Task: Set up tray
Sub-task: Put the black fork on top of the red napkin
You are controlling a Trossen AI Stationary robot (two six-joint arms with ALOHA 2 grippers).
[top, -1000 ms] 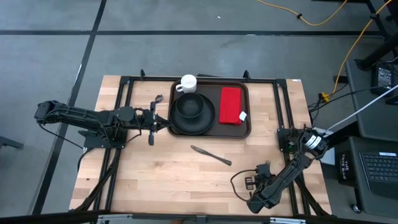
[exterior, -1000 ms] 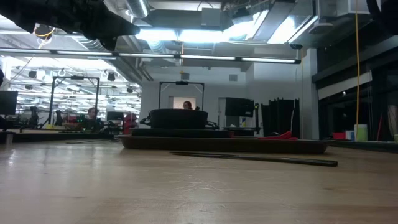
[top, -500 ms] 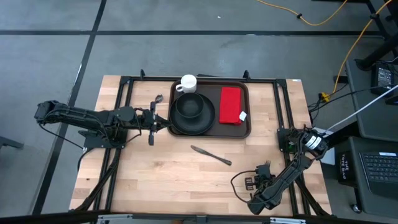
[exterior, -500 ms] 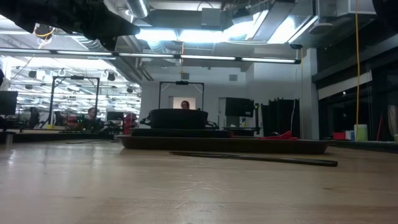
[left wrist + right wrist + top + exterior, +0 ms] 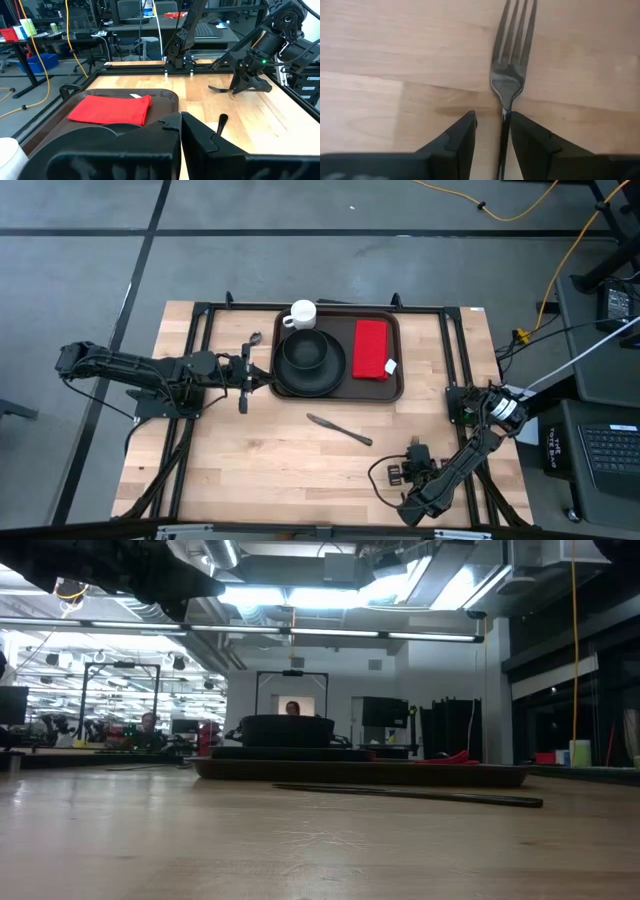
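Observation:
The dark brown tray [image 5: 398,380] sits at the table's far middle. It carries a black plate with a bowl [image 5: 310,360] and a red folded napkin [image 5: 371,348]. A white mug [image 5: 302,313] stands at its far left corner. My left gripper [image 5: 262,377] hovers shut beside the tray's left rim and holds nothing. A fork [image 5: 512,60] lies on the wood near the table's near right corner. My right gripper [image 5: 493,122] points down over the fork, open, with one finger on each side of its handle. My right gripper comes at the fork from above, and its fingers lie across the handle [image 5: 503,131] just behind the neck. A clear gap shows on one side of the handle. I cannot tell whether the other finger [image 5: 525,135] touches it. The fork lies flat on the table.
A knife [image 5: 340,429] lies slanted on the wood in front of the tray. A small dark utensil [image 5: 255,338] lies left of the mug. Black frame rails run along the table's edges. Bare wood spreads over the near left part.
My right gripper has tipped more steeply downward over the fork while shifting a little to the left. In the high view the tines still show just beyond its head. The gap between its fingers is unchanged.

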